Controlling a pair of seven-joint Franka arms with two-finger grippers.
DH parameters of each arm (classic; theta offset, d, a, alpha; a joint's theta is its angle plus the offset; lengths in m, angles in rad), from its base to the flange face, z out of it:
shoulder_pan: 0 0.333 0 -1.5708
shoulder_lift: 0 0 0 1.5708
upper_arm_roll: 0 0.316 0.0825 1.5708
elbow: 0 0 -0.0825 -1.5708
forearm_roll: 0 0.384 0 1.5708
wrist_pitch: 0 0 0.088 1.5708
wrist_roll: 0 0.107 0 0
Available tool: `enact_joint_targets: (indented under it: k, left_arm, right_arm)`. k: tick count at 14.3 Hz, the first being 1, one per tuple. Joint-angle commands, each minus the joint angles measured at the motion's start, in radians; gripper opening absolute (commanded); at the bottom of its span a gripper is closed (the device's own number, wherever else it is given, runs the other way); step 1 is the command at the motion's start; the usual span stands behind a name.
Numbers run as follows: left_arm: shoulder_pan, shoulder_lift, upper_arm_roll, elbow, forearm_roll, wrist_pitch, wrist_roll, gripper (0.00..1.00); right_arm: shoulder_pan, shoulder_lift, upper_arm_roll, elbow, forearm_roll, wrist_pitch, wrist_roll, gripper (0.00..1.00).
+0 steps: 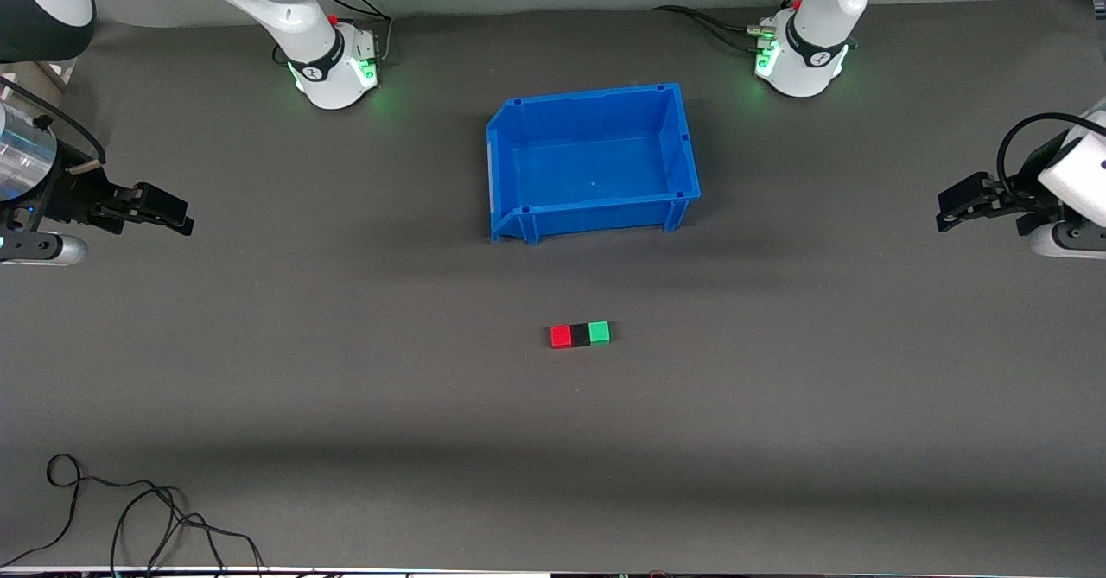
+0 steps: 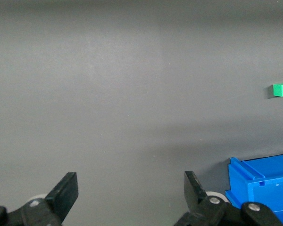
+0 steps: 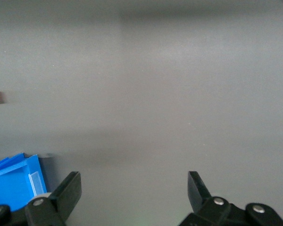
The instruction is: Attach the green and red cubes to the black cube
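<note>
Three cubes, one red cube (image 1: 561,336), one black cube (image 1: 580,334) and one green cube (image 1: 599,333), sit touching in a single row on the worktop (image 1: 346,388), nearer the front camera than the one blue bin (image 1: 592,215). The row's long axis runs between the arms' ends, green toward the left arm's. The left pincer (image 1: 950,206) and right pincer (image 1: 177,211) each wait over their own worktop ends, fingers apart, holding nothing.

Even overhead light, soft shadows, sharp focus.

Open table rings the cubes (image 1: 580,334); blue bin (image 1: 518,225) stands farther.
</note>
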Motion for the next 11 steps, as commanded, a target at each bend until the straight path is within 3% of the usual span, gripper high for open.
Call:
enact_joint_targets:
  k: [1,11]
  left_arm:
    - [-0.007,-0.002,0.004,0.019,0.014,-0.026,0.011,1.00]
    - [-0.007,-0.002,0.004,0.035,0.016,-0.037,0.012,1.00]
  right_arm:
    - [-0.008,-0.010,0.008,-0.014,-0.020,0.019,0.005,1.00]
    - [-0.003,-0.008,0.008,-0.014,-0.020,0.017,0.013,1.00]
